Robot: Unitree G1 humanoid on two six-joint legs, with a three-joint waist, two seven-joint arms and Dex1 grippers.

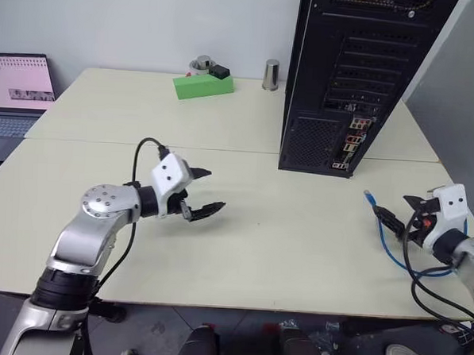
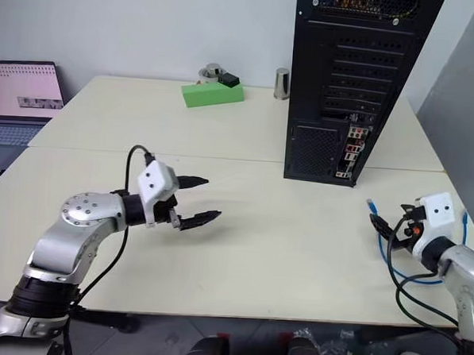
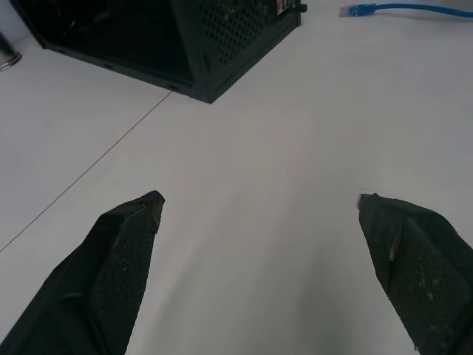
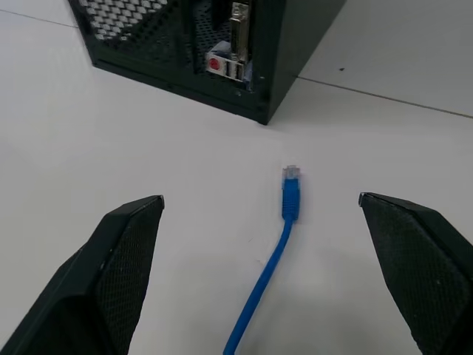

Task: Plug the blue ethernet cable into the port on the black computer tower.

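Both grippers, left (image 1: 203, 192) and right (image 1: 394, 213), are spread, empty; cable (image 4: 290, 198) lies unplugged at lower right, tower (image 1: 349, 80) untouched.

One tower (image 1: 349, 80) is standing at the far right of the desk (image 1: 257, 242). One blue cable (image 1: 393, 241) is lying at the near right, with both plugs (image 4: 292, 191) showing. Two pincers are hovering over the desk: the left pincer (image 1: 204, 193) at the near left, the right pincer (image 1: 396, 211) at the near right, each spreading two black fingers. One green box (image 1: 202, 85), one metal cup (image 1: 271, 74) and one round tin (image 1: 201, 63) are sitting at the far edge. One laptop (image 1: 17, 94) is sitting far left.
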